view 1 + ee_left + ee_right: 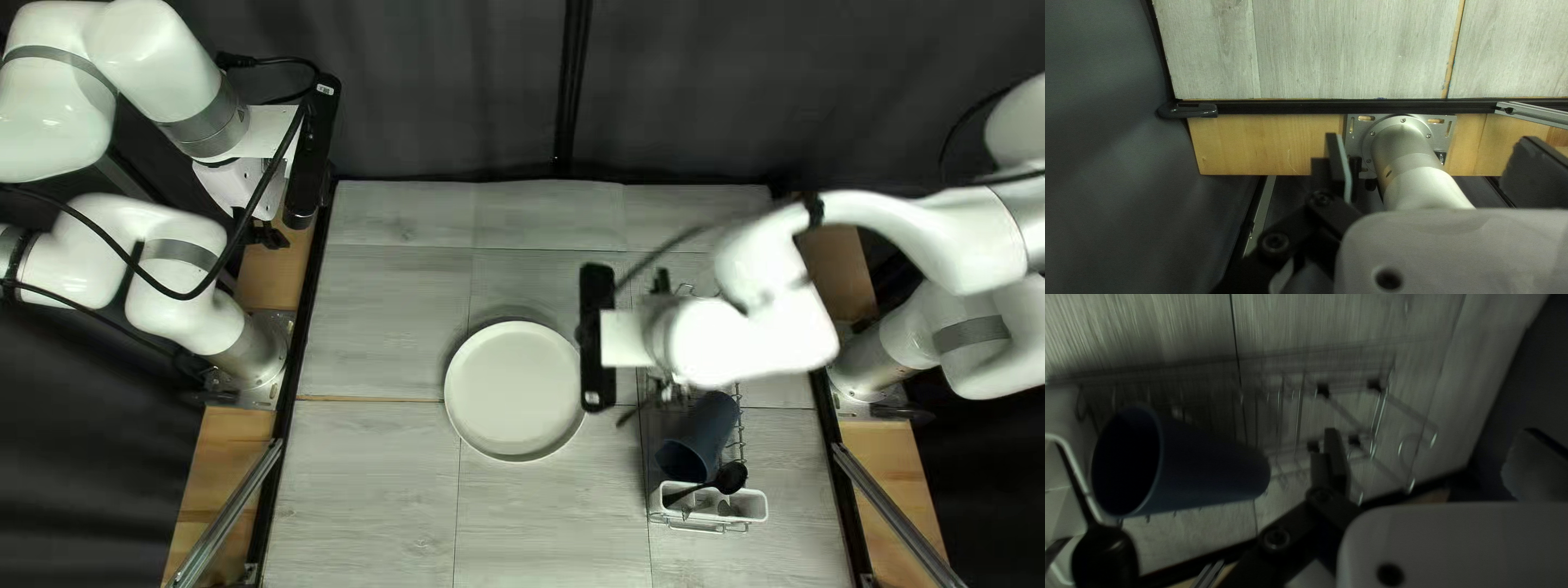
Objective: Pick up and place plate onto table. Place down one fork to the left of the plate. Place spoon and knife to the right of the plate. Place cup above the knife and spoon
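1. Plate (514, 389) is laid near the top left view's centre, presumably leaving cutlery room.
2. Cup (702, 433) and spoon (730, 477) are held by the rack (655, 446), lower right.
3. Right gripper (1430, 435) is held open above, likely for unloading; left gripper (1432, 140), upper left, is open.

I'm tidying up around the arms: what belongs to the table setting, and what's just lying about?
For the setting:
plate
blue cup
black spoon
Fork and knife: I can't make them out.

Not for placing:
wire dish rack
white cutlery holder
metal rail by my left arm's base
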Robot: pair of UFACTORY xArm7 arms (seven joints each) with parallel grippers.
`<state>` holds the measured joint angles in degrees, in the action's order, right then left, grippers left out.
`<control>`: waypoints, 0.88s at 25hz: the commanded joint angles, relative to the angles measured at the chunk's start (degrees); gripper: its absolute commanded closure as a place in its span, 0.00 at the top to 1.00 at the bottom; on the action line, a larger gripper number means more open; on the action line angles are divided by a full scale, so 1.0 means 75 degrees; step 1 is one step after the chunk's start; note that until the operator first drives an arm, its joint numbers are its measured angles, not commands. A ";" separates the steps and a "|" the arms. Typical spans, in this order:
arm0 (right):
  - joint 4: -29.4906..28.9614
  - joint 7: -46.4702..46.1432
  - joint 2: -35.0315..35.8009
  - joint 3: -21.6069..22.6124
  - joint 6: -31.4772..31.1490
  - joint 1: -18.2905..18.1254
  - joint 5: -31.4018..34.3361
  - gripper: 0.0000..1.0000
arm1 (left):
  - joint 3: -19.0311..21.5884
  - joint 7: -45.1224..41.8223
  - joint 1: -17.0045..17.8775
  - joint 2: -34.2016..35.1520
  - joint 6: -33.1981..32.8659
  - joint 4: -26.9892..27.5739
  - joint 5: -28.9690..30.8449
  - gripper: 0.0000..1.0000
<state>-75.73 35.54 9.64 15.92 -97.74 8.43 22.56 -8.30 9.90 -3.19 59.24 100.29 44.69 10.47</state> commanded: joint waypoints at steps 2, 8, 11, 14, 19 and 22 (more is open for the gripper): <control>-0.0504 0.0304 0.0406 0.0095 -0.0547 0.0135 0.0023 1.00 | 0.0000 0.0000 0.0000 0.0000 0.0000 0.0000 0.0000 1.00; -0.0465 0.0318 0.0400 0.0103 -0.0544 0.0148 0.0038 1.00 | 0.0000 0.0000 0.0000 0.0000 0.0000 0.0000 0.0000 1.00; -0.0498 0.0570 0.0289 0.0055 -0.0541 0.0030 -0.0642 1.00 | 0.0000 0.0000 0.0000 0.0000 0.0000 0.0000 0.0000 1.00; -0.0383 0.0857 0.0187 -0.0007 -0.0510 -0.0089 -0.1366 1.00 | 0.0000 0.0000 0.0000 0.0000 0.0000 0.0000 0.0000 1.00; -0.0384 0.1070 0.0224 0.0017 -0.0523 -0.0081 -0.1791 1.00 | 0.0000 0.0000 0.0000 0.0000 0.0000 0.0000 0.0000 1.00; -0.0384 0.1070 0.0224 0.0017 -0.0523 -0.0081 -0.1791 1.00 | 0.0000 0.0000 0.0000 0.0000 0.0000 0.0000 0.0000 1.00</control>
<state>-78.61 43.53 11.30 16.04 -101.66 7.83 9.19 -8.30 9.90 -3.19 59.24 100.29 44.69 10.47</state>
